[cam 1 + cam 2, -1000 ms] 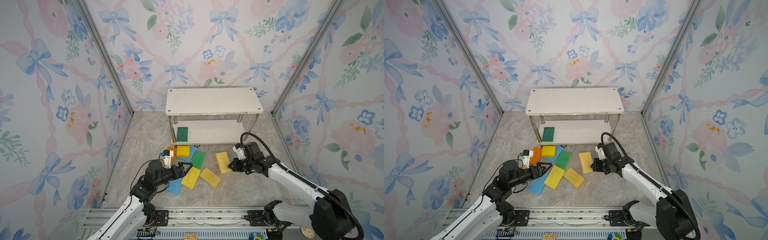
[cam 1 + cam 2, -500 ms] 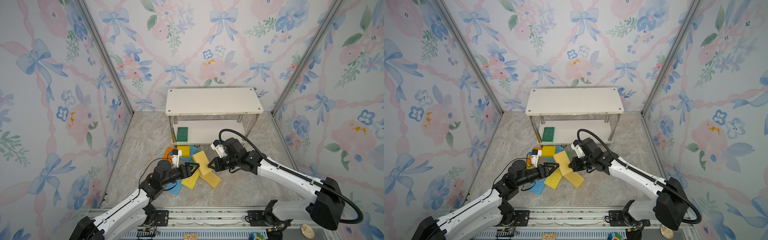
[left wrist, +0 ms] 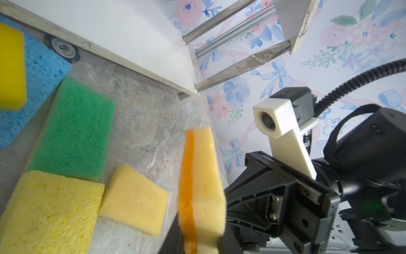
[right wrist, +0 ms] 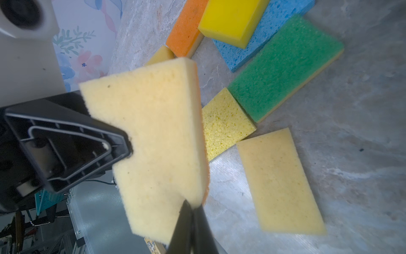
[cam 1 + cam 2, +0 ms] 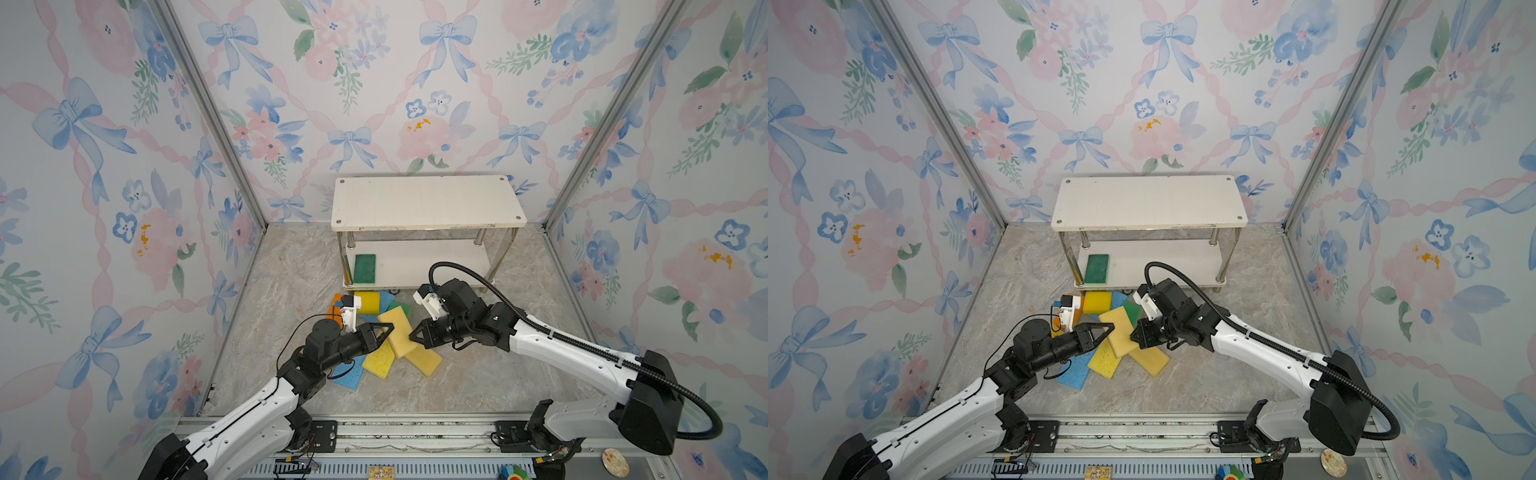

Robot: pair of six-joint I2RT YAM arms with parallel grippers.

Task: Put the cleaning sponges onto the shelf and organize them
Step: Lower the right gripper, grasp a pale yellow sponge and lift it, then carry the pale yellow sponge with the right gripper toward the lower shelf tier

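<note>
I am pinching the pale yellow sponge (image 5: 398, 334) above the loose sponges (image 5: 380, 362), short of the shelf (image 5: 424, 203), with left gripper (image 5: 390, 327) closing and right gripper (image 5: 412, 336) clamped on opposite edges, risking a tear or drop if the arms start pulling apart.

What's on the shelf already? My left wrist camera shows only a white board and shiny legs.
Observer: One dark green sponge lies on the shelf's lower board, near its left end in both top views.
Operator: Is the other arm grabbing my pale sponge too?
Observer: Yes. In the right wrist view the right end effector is shut on the pale sponge's edge.
Operator: Any sponges hidden from me?
Observer: An orange sponge lies on the floor beside the bright yellow sponge.
</note>
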